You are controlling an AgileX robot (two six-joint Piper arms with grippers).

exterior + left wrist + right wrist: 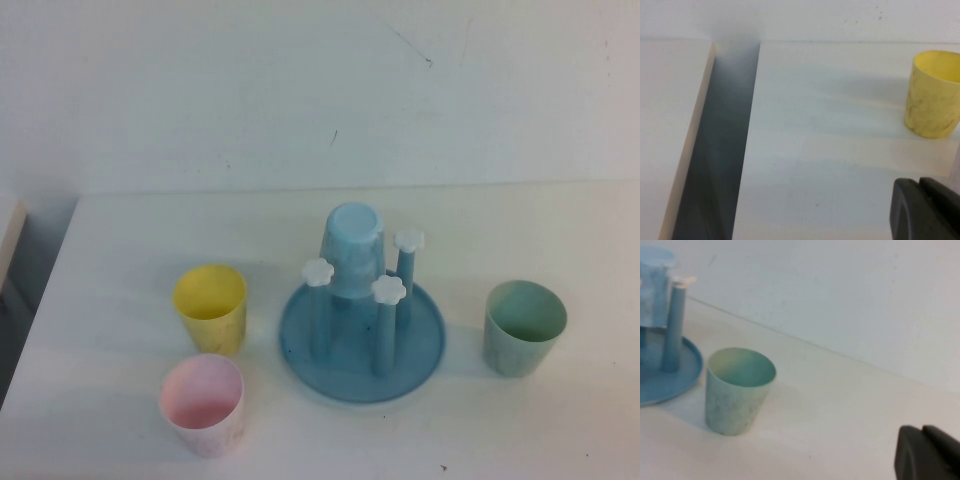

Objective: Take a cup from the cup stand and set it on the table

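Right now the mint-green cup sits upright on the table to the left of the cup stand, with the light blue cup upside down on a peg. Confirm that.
Wrong side. The high view shows the mint-green cup upright on the table to the right of the cup stand. The light blue cup is indeed upside down on a peg. Only a dark edge shows of the left gripper and right gripper.
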